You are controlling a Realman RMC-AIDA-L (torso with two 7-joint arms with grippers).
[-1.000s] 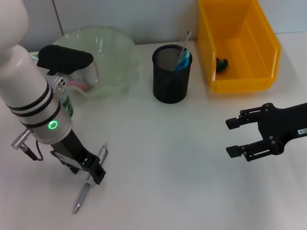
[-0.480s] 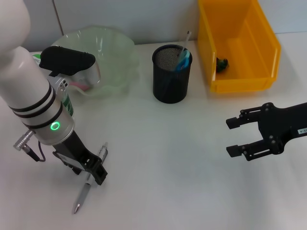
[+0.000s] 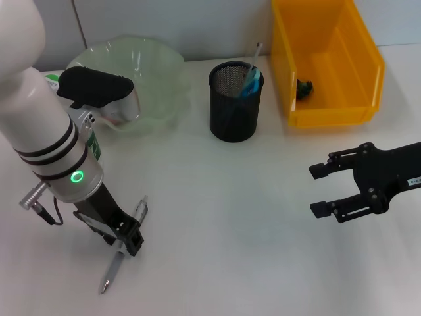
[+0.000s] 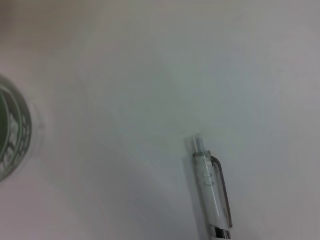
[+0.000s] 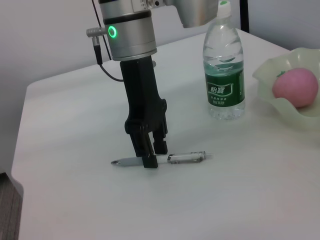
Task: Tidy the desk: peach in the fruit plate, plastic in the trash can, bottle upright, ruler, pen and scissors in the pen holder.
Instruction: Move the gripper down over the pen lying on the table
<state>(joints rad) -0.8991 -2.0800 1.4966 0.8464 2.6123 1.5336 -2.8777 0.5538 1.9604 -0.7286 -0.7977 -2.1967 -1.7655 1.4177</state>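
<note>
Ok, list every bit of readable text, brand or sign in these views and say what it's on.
Water bottle, green label: white characters, 怡宝 (the brand C'estbon).
Right gripper: a small white sticker on the arm behind it, its print too small to read.
Pen between the fingers of the left gripper: no print visible.
Pen holder, yellow bin, fruit plate: no text.
</note>
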